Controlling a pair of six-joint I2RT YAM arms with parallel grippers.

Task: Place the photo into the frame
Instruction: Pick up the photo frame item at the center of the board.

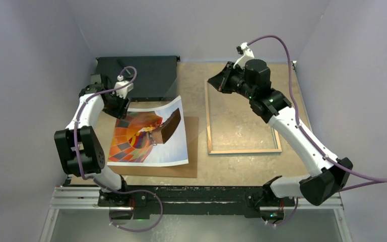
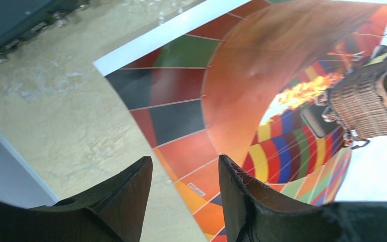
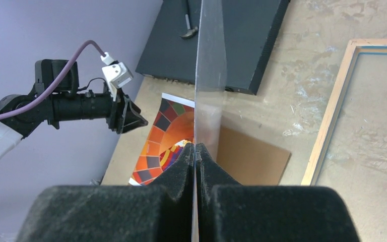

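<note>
The photo (image 1: pixel 148 133), a hot-air balloon print, lies face up on a brown backing panel (image 1: pixel 194 151) at the left centre. My left gripper (image 1: pixel 117 110) is open and empty, hovering over the photo's far left corner; in the left wrist view (image 2: pixel 184 158) the photo's edge (image 2: pixel 242 91) runs between the jaws. The frame (image 1: pixel 244 150) lies flat on the right, wood side up, with a blue inner edge in the right wrist view (image 3: pixel 327 131). My right gripper (image 1: pixel 215 83) (image 3: pixel 195 147) is shut on a clear sheet (image 3: pixel 210 75), held edge-up above the table between frame and photo.
A flat black box (image 1: pixel 146 75) lies at the back left, just behind the left gripper. Grey walls close in the table on three sides. The backing panel (image 3: pixel 252 159) sticks out to the right of the photo (image 3: pixel 164 143).
</note>
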